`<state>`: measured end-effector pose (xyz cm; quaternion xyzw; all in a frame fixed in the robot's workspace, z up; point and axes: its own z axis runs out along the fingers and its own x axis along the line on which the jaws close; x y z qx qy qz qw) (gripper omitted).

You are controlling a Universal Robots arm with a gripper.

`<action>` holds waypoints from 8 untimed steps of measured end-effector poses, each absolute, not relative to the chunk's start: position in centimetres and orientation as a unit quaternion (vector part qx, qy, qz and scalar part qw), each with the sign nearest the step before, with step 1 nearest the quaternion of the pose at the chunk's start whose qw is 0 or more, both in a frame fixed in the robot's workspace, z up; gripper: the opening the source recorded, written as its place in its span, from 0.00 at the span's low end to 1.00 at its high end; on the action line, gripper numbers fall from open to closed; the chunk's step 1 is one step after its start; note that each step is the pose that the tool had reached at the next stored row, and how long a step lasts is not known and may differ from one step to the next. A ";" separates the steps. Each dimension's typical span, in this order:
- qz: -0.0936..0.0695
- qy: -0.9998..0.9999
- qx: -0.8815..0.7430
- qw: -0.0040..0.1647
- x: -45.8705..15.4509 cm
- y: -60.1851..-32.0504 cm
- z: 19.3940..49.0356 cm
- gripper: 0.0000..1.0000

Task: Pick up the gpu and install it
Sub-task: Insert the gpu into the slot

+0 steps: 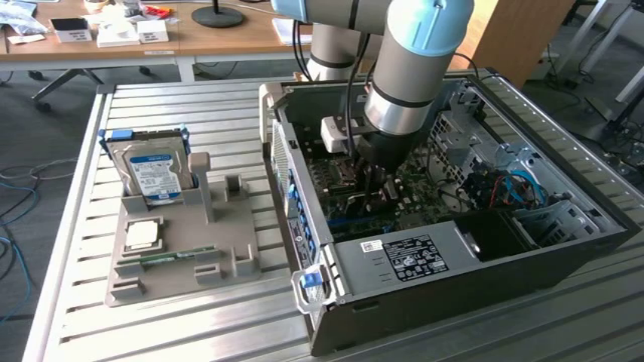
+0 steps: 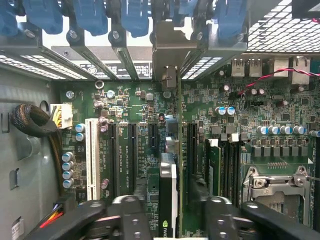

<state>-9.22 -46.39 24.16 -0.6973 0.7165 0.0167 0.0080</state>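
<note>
The gpu (image 2: 169,192) stands on edge inside the open computer case (image 1: 473,294), set along a slot of the green motherboard (image 2: 130,107). Its silver end bracket (image 2: 170,55) sits against the case's rear slot openings. My gripper (image 2: 172,222) hangs straight above the card, with one black finger (image 2: 125,217) on each side of it. A narrow gap shows between each finger and the card, so the jaws stand open and hold nothing. In the exterior view the gripper (image 1: 378,177) reaches down into the middle of the case.
A grey parts holder (image 1: 241,264) lies on the slatted metal table at the exterior view's left, carrying a hard drive (image 1: 151,170), a processor chip (image 1: 141,234) and a memory stick (image 1: 166,259). Cables and drive bays (image 1: 513,188) fill the case's far side. Blue slot clips (image 2: 90,17) line the rear.
</note>
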 end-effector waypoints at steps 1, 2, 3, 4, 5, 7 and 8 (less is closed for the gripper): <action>0.017 0.717 -0.697 0.008 -9.2 -46.4 24.2 0.45; 0.017 0.716 -0.697 0.008 -9.2 -46.4 24.2 0.52; 0.017 0.717 -0.697 0.008 -9.2 -46.4 24.2 0.52; 0.017 0.717 -0.697 0.008 -9.2 -46.4 24.2 0.52; 0.017 0.717 -0.697 0.008 -9.2 -46.4 24.3 0.52; 0.017 0.717 -0.697 0.008 -9.2 -46.4 24.8 0.52; 0.017 0.717 -0.697 0.008 -9.2 -46.4 25.1 0.52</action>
